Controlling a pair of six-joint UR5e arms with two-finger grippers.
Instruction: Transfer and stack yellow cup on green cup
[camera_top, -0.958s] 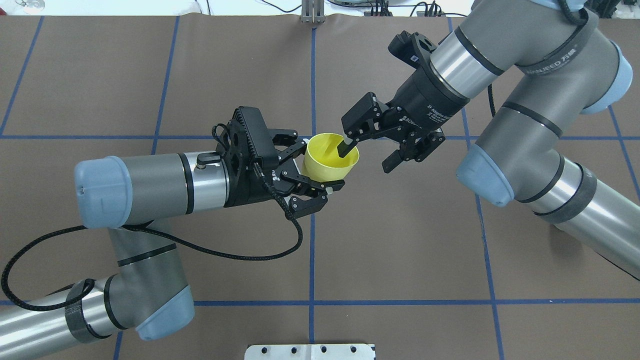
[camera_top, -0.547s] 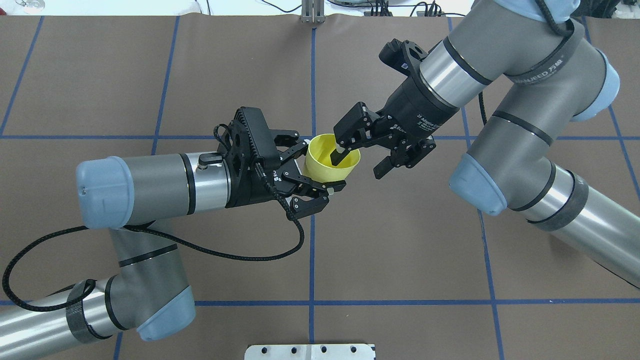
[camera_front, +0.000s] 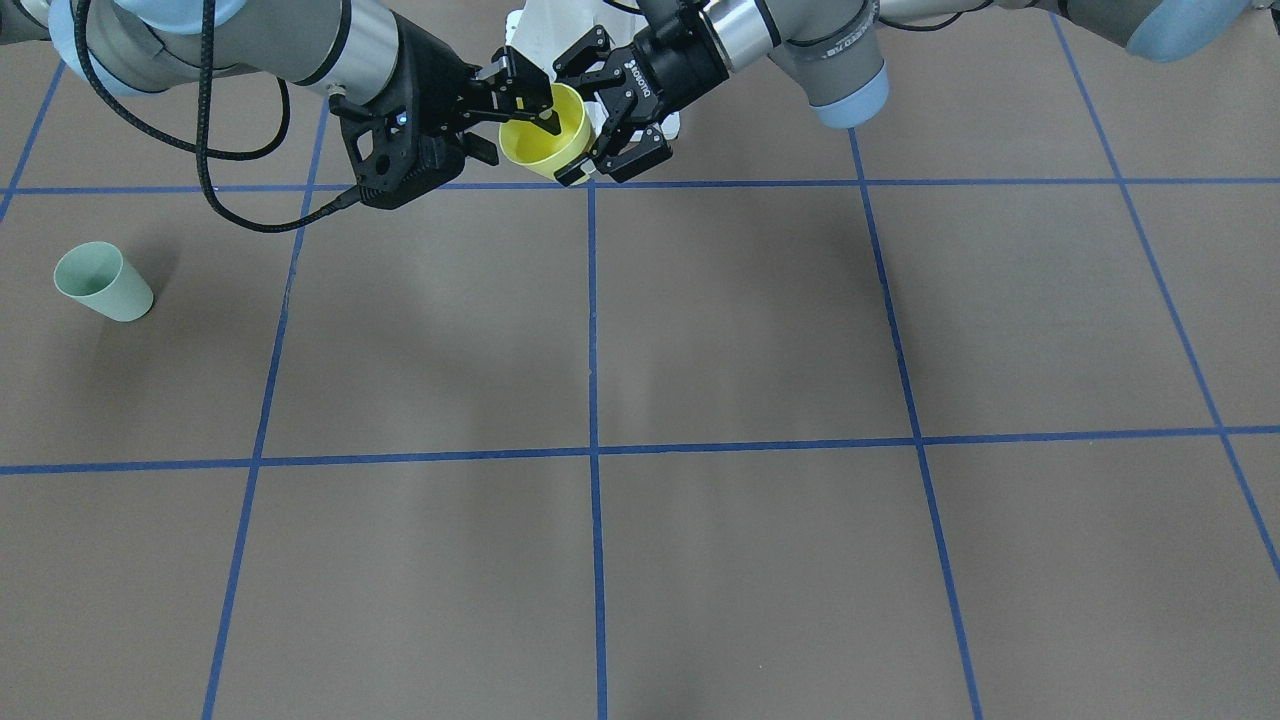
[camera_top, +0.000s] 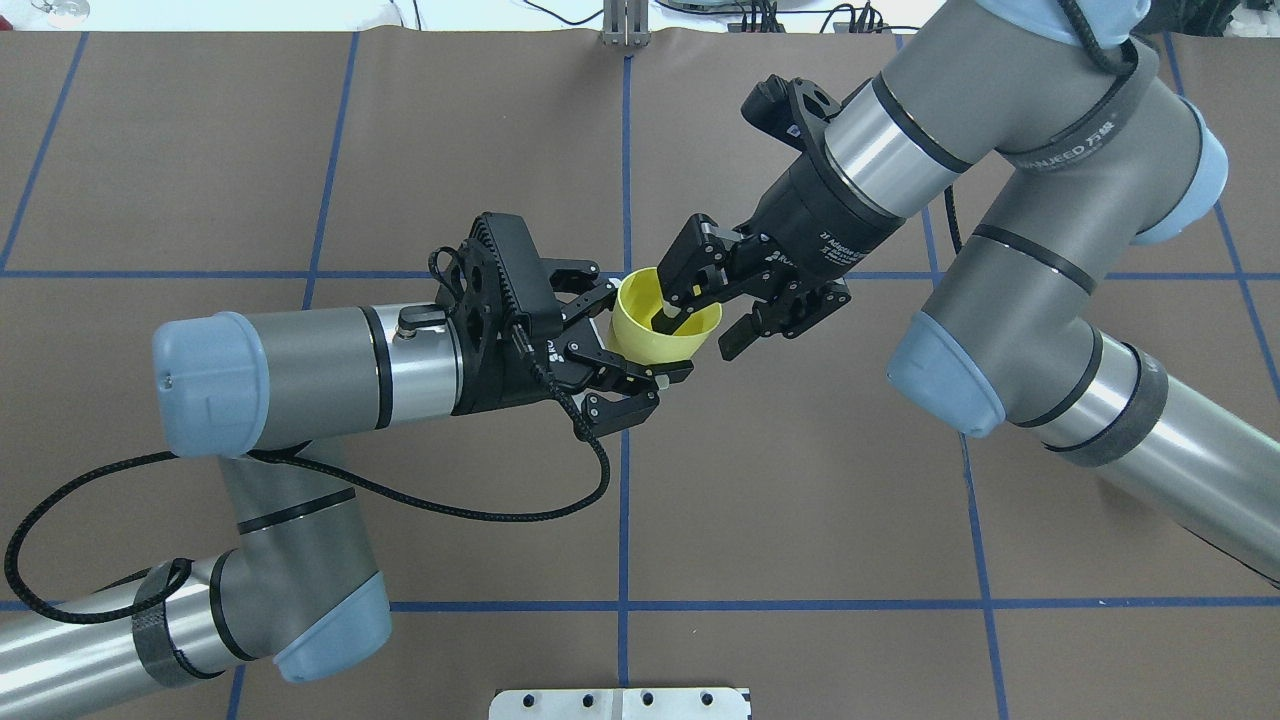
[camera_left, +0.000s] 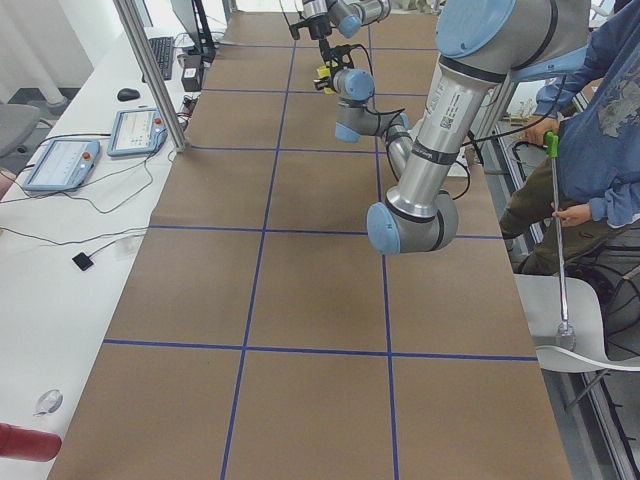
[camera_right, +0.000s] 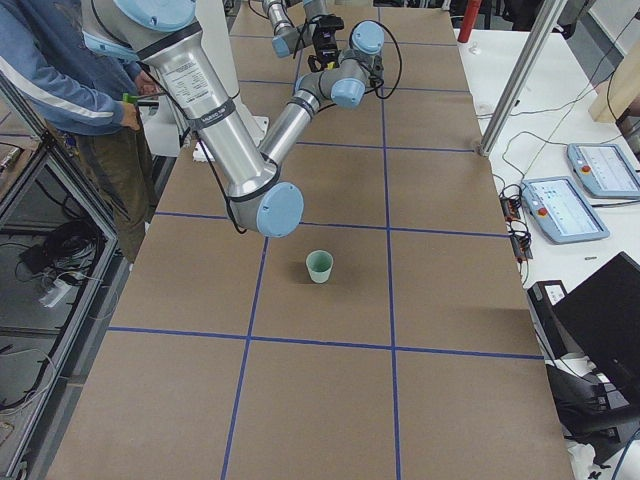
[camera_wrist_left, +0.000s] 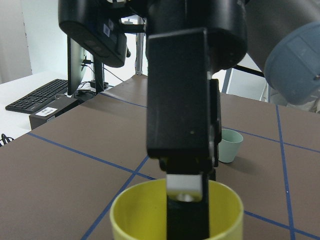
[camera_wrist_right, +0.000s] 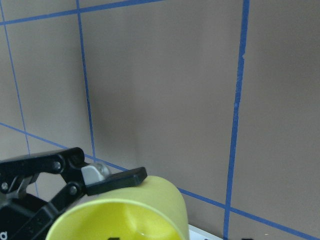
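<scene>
The yellow cup (camera_top: 650, 330) is held above the table, mouth up, near the table's middle. My left gripper (camera_top: 628, 342) is shut on its body from the left. My right gripper (camera_top: 703, 328) is open and straddles the cup's right wall, with one finger (camera_top: 672, 312) inside the cup and the other outside. The front view shows the same, with the yellow cup (camera_front: 545, 145), the left gripper (camera_front: 568, 125) and the right gripper (camera_front: 515, 135). The green cup (camera_front: 102, 283) stands upright on the table, far out on my right side. It also shows in the exterior right view (camera_right: 319, 266) and the left wrist view (camera_wrist_left: 229, 145).
A white mounting plate (camera_top: 620, 702) sits at the table's near edge. A person with a stick (camera_left: 575, 150) stands beside the robot. Teach pendants (camera_left: 60, 162) and a keyboard lie on the side bench. Blue tape lines cross the brown table (camera_front: 760, 320).
My right arm has moved left toward the cup. Its inner finger now reaches deeper into the cup and its outer finger is closer to the wall. My left gripper and the cup have stayed put.
</scene>
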